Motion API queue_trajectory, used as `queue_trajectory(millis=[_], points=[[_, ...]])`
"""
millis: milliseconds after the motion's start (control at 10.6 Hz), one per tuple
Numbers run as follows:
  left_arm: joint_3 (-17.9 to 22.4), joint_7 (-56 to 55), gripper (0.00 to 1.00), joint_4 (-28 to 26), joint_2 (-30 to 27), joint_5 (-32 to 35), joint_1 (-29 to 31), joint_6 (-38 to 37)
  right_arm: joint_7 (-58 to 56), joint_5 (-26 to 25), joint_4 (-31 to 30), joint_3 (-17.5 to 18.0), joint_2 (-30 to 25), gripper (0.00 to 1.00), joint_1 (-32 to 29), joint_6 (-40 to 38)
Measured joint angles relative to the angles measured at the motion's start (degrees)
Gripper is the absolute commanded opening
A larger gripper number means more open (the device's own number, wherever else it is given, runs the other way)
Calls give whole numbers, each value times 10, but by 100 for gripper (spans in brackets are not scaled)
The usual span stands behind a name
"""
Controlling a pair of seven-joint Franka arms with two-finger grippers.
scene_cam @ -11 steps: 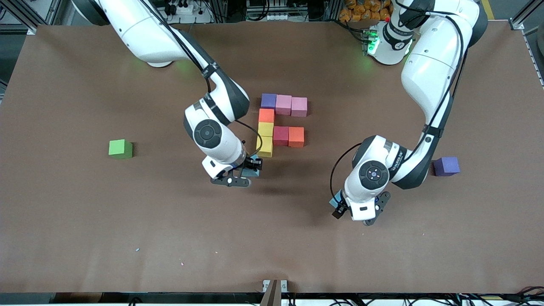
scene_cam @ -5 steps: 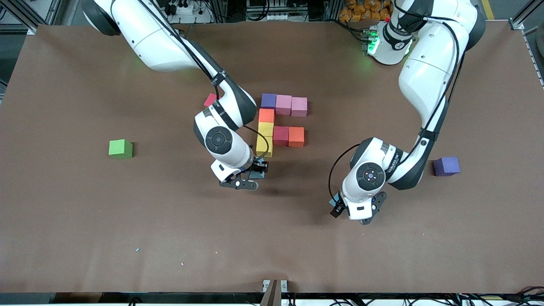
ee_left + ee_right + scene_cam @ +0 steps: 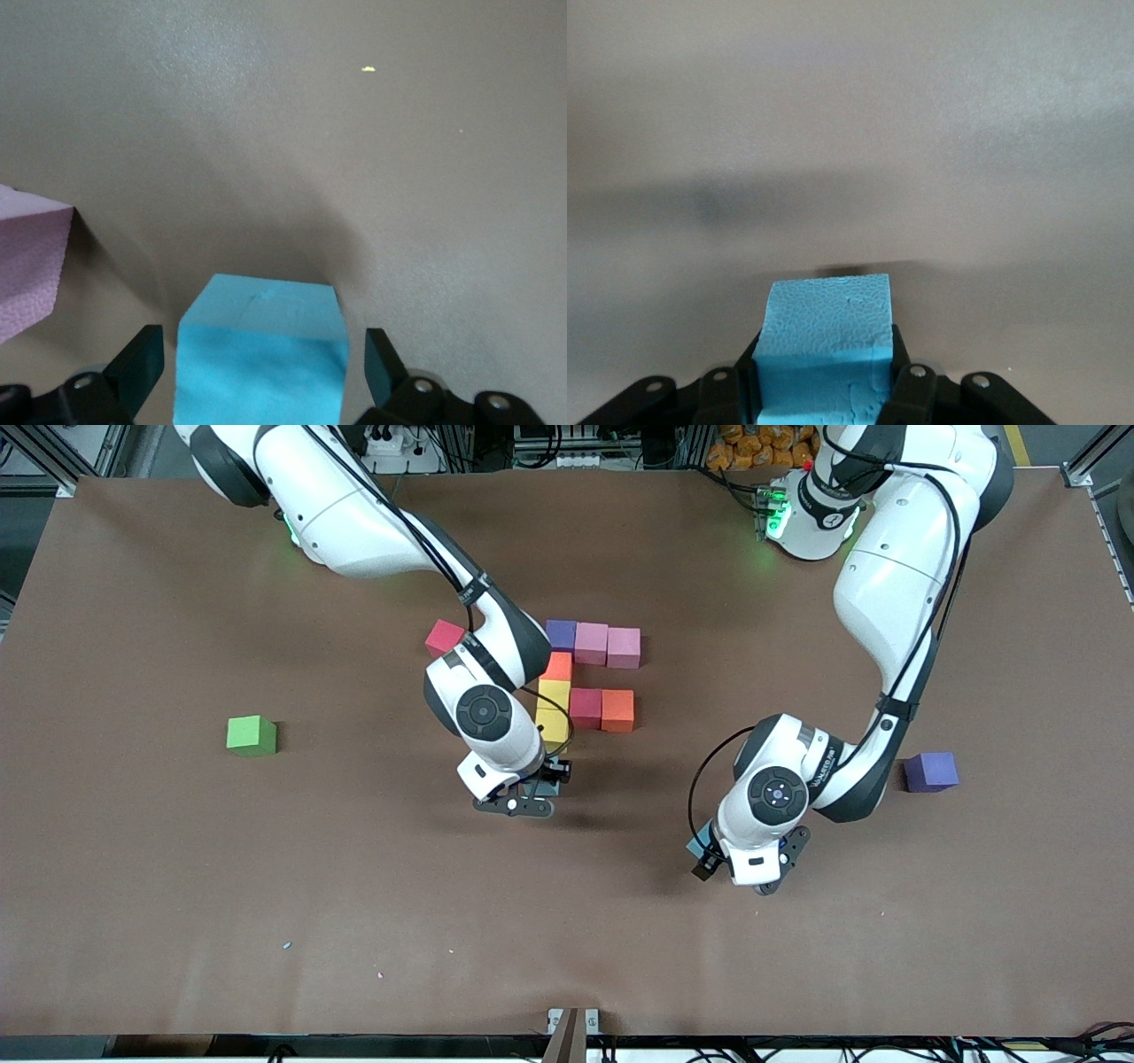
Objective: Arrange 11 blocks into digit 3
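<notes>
Toward the right arm's end of the surface (image 3: 133, 886), a green cube (image 3: 252, 736) sits alone, well apart from everything else. A deep pink block (image 3: 444, 638) lies loose just beside the right arm's forearm, near the unfinished digit 3 (image 3: 586, 677). The right end effector (image 3: 542, 784) (image 3: 826, 354) is clenched on a blue block (image 3: 553, 776) (image 3: 826, 323). It holds the block clear of the surface, just past the end of the figure that is nearer the front camera. The figure has a purple block (image 3: 560, 635) and two pink blocks (image 3: 607, 646) forming the bar farthest from the front camera. From the purple one, an orange block (image 3: 556, 666) and two yellow blocks (image 3: 554, 710) run toward the camera as the straight bar. A red block (image 3: 586, 708) and another orange block (image 3: 617, 710) touch the straight bar as a middle bar. Nearer the camera, toward the left arm's end, the left end effector (image 3: 706, 855) (image 3: 259, 350) is released. It straddles a second blue block (image 3: 702, 839) (image 3: 261, 372) that rests on the surface, with a gap between the block and each of the fingers (image 3: 142, 359). The left wrist view also shows a pale pinkish block (image 3: 27, 257) near it. A lone purple cube (image 3: 930, 771) sits beside the left arm's elbow.
</notes>
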Motion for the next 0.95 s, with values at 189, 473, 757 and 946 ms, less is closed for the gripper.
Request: queue_trajectory(millis=[189, 473, 757, 946], points=[[0, 0, 100, 0, 1, 0, 0, 0, 2, 0, 5, 0, 6, 8, 2, -1], [-1, 0, 90, 0, 1, 0, -1, 0, 2, 0, 7, 0, 8, 6, 3, -11], [-1, 0, 78, 0, 1, 0, -2, 0, 5, 0, 21, 0, 11, 5, 7, -34], [-1, 0, 68, 0, 2, 0, -2, 0, 10, 0, 38, 0, 21, 5, 13, -37]])
